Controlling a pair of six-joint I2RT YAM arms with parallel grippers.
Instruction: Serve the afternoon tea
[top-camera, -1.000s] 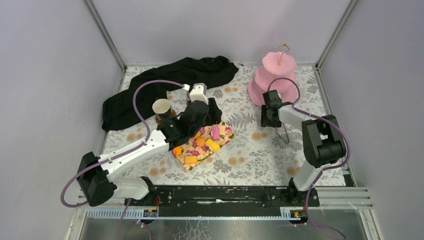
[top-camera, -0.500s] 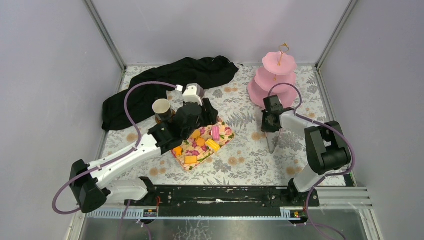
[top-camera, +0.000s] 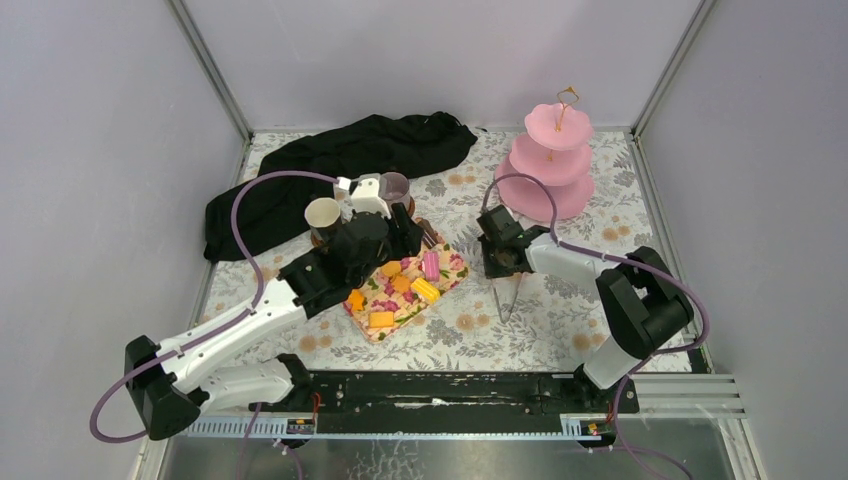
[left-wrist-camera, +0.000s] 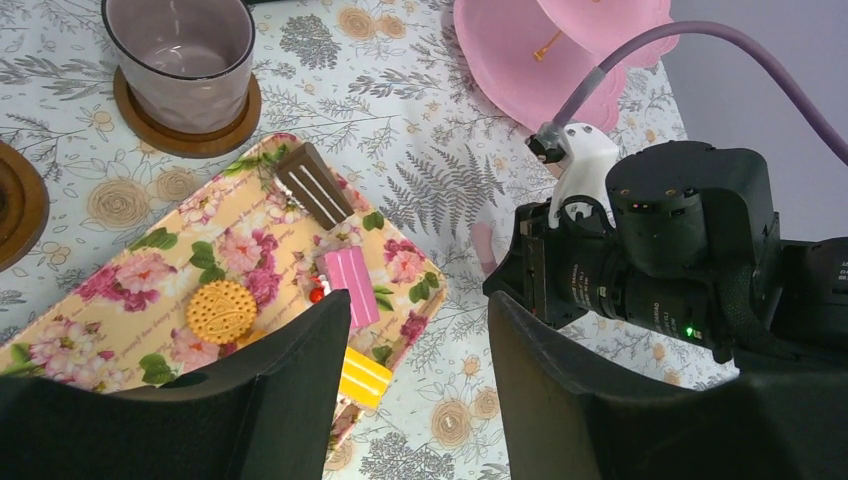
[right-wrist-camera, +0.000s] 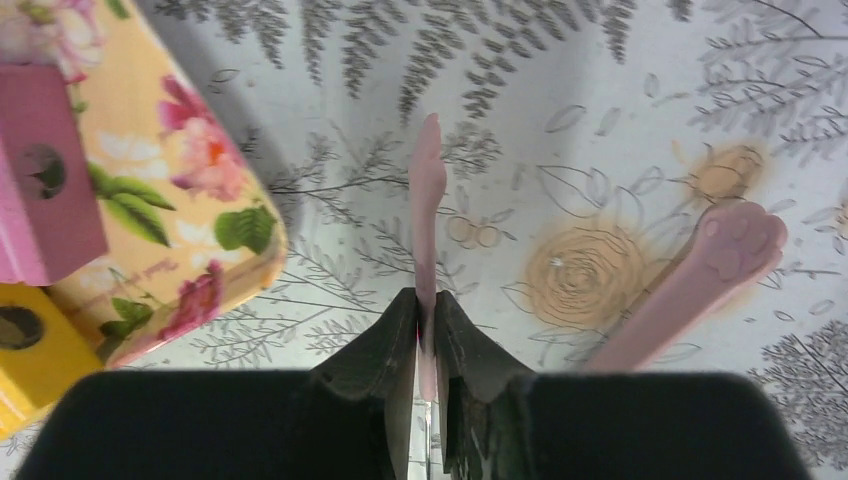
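Several toy cakes and biscuits lie on the floral napkin (top-camera: 405, 290): a pink cake (left-wrist-camera: 350, 286), a round biscuit (left-wrist-camera: 222, 311), a brown cake (left-wrist-camera: 311, 183) and a yellow cake (left-wrist-camera: 365, 374). The mauve-grey mug (left-wrist-camera: 180, 55) stands on a wooden coaster. The cream-lined dark mug (top-camera: 323, 215) stands left of it. My left gripper (top-camera: 412, 235) hovers open and empty over the napkin's far edge; it also shows in the left wrist view (left-wrist-camera: 415, 330). My right gripper (right-wrist-camera: 427, 300) is shut on one arm of pink-tipped tongs (right-wrist-camera: 427, 190), just right of the napkin (right-wrist-camera: 170, 190). The tongs' other arm (right-wrist-camera: 735, 240) is splayed out.
A pink three-tier cake stand (top-camera: 555, 160) stands at the back right. A black cloth (top-camera: 330, 165) lies along the back left. The tongs' metal end (top-camera: 507, 297) trails toward me behind the right gripper (top-camera: 497, 260).
My right gripper has moved left from beside the cake stand toward the napkin, carrying the tongs. My left gripper has shifted a little left and toward me over the napkin.
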